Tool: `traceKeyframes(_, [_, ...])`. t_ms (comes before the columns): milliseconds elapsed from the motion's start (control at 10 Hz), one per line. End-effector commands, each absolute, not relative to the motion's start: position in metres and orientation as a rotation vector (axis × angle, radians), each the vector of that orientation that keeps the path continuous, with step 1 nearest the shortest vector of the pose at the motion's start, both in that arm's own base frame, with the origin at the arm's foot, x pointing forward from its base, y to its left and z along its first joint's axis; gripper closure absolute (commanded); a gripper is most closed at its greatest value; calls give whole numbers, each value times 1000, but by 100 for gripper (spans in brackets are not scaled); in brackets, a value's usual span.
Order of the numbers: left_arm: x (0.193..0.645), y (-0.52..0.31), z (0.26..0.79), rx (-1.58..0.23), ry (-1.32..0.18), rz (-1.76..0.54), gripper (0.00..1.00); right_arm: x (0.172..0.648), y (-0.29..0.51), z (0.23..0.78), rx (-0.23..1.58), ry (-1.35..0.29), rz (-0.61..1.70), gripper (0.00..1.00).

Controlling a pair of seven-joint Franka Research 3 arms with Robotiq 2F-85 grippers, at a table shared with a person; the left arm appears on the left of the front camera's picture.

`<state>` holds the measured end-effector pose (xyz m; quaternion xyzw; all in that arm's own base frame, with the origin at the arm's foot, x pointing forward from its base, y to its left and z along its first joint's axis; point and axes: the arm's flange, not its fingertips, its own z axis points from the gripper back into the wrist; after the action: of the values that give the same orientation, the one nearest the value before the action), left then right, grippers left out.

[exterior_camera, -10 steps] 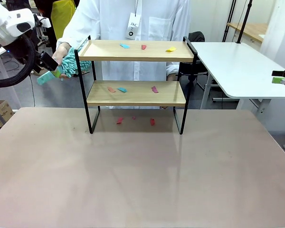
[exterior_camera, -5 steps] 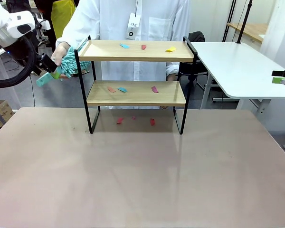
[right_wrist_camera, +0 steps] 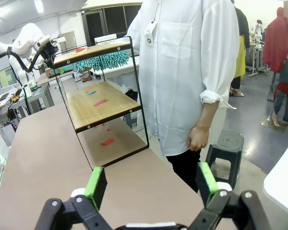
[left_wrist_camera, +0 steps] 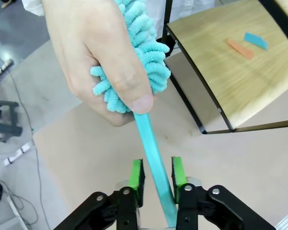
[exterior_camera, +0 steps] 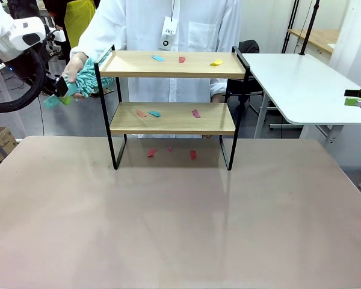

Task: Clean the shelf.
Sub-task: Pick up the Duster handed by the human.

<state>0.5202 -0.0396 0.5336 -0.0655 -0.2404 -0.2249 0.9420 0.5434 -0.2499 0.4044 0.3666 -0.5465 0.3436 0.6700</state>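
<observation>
**Shelf.** The shelf stood at the far middle of the beige table, directly in front of a person in a white coat. It comprised 2 flat boards of light wood, one above the other. These were carried in a thin black metal frame with raised rails at each end.

**Debris.** Each board bore 3 small, flat, coloured scraps: blue, red and yellow above; orange, blue and magenta below. Further red scraps lay on the table between the frame's legs.

**Duster.** Just beside the shelf's left rail, at about top-board height, the person's hand was closed over the fluffy head of a teal duster. Its pile consisted of thick, soft, finger-like tufts. A smooth, narrow teal handle ran from the head down to the left claw.

**Left claw.** In the left wrist view the handle passed between the 2 green pads, which were drawn in narrow on either side of it. Whether they actually pressed on the handle could not be determined.

**Right claw.** The right claw stood wide, its 2 black fingers spread far apart with nothing between them. In the front view it was well to the right of the shelf, near a smooth white table with a rounded corner.
</observation>
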Motion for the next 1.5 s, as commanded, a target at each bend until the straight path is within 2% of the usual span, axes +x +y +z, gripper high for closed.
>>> traceKeyframes(0, [518,-35,537,-104,-480,-460,100,544,-248,407,827,-1235,779,0])
traceKeyframes(600, [517,-30,540,-64,-504,-427,100,544,-248,407,827,-1235,779,0])
traceKeyframes(800, [517,-25,543,-44,-556,-395,100,544,-248,407,827,-1235,779,0])
traceKeyframes(900, [520,-28,539,-88,-502,-449,100,544,-248,407,827,-1235,779,0])
traceKeyframes(1400, [520,-28,539,-88,-502,-449,100,544,-248,407,827,-1235,779,0])
